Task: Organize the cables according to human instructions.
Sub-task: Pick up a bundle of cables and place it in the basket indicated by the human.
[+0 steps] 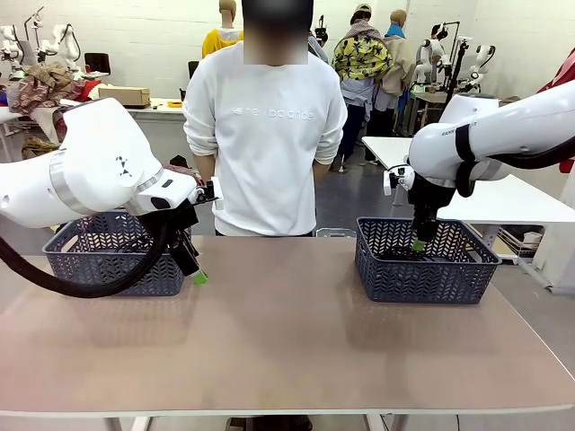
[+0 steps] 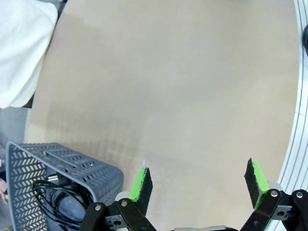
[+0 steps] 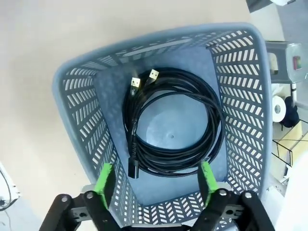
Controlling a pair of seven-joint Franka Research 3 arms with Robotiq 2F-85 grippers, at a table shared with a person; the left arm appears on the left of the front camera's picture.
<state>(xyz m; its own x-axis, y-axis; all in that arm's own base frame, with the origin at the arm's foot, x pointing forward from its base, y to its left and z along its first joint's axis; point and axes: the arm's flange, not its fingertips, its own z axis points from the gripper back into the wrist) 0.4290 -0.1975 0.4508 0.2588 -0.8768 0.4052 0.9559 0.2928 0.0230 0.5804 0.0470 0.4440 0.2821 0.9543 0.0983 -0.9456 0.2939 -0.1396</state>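
Coiled black cables point(image 3: 166, 162) with gold-tipped plugs lie flat on the floor of the right grey basket point(image 3: 77, 106). My right gripper point(image 3: 155, 179) hangs open just above them, green pads wide apart with nothing between; in the front view it point(image 1: 419, 241) dips into that basket point(image 1: 422, 274). More black cables point(image 2: 57, 197) lie in the left grey basket point(image 2: 62, 161). My left gripper point(image 2: 198, 180) is open and holds nothing, over bare table beside that basket; in the front view it point(image 1: 196, 272) hovers off the basket's point(image 1: 99, 269) right corner.
A person in a white sweatshirt point(image 1: 267, 135) stands at the far edge of the table, between the two baskets. The brown tabletop point(image 1: 287, 332) stretches wide between the baskets and toward the near edge.
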